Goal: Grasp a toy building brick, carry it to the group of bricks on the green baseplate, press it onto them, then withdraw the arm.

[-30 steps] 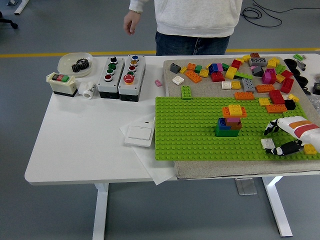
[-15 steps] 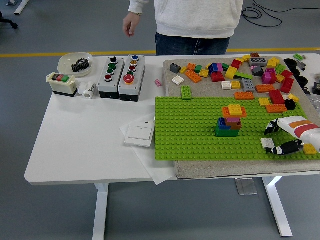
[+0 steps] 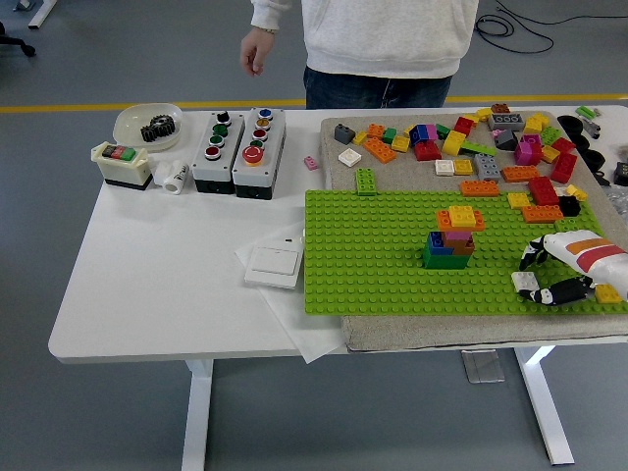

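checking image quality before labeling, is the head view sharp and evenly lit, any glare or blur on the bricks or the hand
Head view: even, soft light, no harsh shadows; baseplate and brick stack are sharp; mild sheen on the white table, no blown glare; right hand at the frame edge is small, finger detail hard to resolve; no obvious distortion.

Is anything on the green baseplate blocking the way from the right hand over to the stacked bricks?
Nothing visible does. The right hand sits at the baseplate's right edge beside a small white brick. Only bare studs of the green baseplate lie between it and the multicoloured brick stack.
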{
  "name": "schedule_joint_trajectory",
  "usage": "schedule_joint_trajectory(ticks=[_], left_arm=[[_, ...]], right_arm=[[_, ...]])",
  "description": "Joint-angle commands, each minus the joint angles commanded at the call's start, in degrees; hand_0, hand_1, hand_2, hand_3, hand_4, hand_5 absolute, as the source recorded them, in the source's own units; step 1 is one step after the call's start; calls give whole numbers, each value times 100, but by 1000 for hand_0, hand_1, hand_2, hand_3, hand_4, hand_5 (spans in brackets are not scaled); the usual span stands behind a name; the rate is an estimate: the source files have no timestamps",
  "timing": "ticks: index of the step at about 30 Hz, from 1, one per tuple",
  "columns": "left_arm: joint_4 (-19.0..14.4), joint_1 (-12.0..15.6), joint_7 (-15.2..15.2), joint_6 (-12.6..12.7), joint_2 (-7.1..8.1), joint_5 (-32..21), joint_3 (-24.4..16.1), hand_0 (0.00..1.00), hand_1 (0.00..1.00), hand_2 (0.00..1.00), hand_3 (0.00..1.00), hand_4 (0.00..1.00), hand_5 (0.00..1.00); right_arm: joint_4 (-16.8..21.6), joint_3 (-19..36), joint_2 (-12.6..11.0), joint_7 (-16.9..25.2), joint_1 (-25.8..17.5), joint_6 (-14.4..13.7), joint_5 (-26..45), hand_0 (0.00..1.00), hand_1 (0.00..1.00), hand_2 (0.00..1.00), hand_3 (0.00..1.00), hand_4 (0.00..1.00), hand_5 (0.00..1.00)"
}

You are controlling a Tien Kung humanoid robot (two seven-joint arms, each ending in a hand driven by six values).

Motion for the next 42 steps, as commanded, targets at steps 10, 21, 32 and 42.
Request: schedule_joint_trajectory(ticks=[10, 21, 32, 42], left_arm=[[0, 3, -1, 2, -4, 0, -7, 818, 804, 807, 604, 678, 600], [-2, 5, -7, -8, -5, 0, -13, 818, 804, 807, 603, 678, 600], [-4, 0, -11, -14, -2, 0, 1, 818, 804, 807, 604, 678, 600], [-3, 1, -14, -15, -3, 0, -1, 817, 805, 807, 603, 678, 600]], right_arm=[[-11, 1, 6, 22, -21, 3, -3, 528, 520, 570, 528, 825, 424], [-50, -59, 9, 90, -26, -118, 35, 510, 518, 564, 527, 824, 430], [-73, -89, 18, 142, -31, -182, 105, 474, 511, 560, 523, 810, 458], [-9, -56, -4, 167, -47, -209, 137, 466, 503, 555, 520, 801, 469]])
